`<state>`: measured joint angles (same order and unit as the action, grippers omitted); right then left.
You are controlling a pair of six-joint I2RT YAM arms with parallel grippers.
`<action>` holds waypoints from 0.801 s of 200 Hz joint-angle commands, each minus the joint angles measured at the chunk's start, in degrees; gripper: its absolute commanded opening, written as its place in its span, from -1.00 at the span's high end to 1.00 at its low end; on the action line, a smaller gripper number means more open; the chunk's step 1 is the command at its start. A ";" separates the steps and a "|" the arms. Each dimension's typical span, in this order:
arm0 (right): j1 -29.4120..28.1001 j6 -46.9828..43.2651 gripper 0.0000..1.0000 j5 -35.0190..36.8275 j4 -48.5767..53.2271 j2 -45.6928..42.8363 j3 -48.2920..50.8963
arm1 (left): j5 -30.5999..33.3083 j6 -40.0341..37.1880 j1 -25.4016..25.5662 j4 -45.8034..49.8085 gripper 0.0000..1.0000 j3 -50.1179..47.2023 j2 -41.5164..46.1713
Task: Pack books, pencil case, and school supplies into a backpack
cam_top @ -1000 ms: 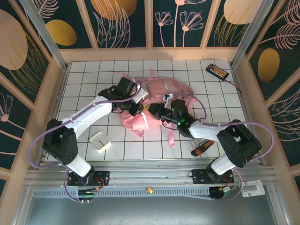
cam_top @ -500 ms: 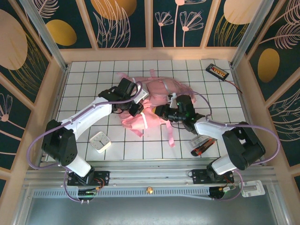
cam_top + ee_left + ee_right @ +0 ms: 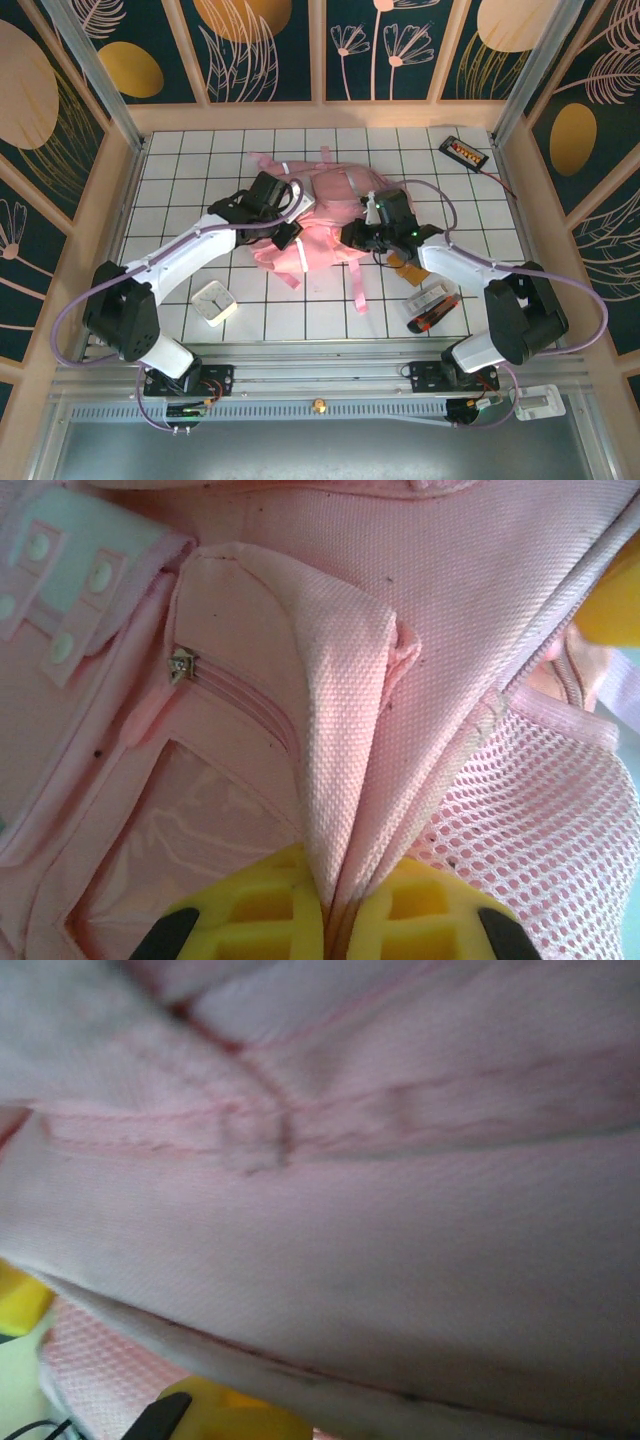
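White tiled table [image 3: 200, 150], floral walls [image 3: 270, 50]; left hand [image 3: 330, 920] and right hand [image 3: 353, 236] clamped on backpack [image 3: 335, 195]

At centre of table [image 3: 180, 190]: backpack [image 3: 335, 205]. From it, device [image 3: 463, 151] at two o'clock, box [image 3: 213, 302] at eight, pack [image 3: 432, 308] at four.

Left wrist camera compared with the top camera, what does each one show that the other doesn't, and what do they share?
Left wrist: close detail, a zipper pull, a clear pocket window, pink mesh, and the left gripper shut on a fold of fabric. Top: the tiled table, a black device at the far right, a white box at the near left. Shared: the pink backpack.
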<state>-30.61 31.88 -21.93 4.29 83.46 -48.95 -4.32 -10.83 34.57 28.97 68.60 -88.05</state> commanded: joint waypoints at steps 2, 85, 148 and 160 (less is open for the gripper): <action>3.30 -5.63 1.00 14.59 17.60 -0.80 -0.39 | 11.67 -1.02 -1.71 -4.70 1.00 0.08 5.28; 4.49 -11.24 1.00 19.47 22.85 -2.56 -2.19 | 25.21 -11.36 -2.54 -16.49 1.00 -7.93 8.46; 2.77 -14.01 1.00 12.88 18.67 -3.04 -2.72 | 11.47 -15.33 -2.84 -24.20 0.57 -15.28 15.30; 3.00 -15.06 1.00 11.40 18.32 -3.26 -2.79 | 7.62 -16.27 -2.85 -25.75 0.22 -17.76 18.04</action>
<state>-28.71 19.11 -11.66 18.70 81.41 -51.66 6.48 -25.21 33.61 11.75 53.45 -77.80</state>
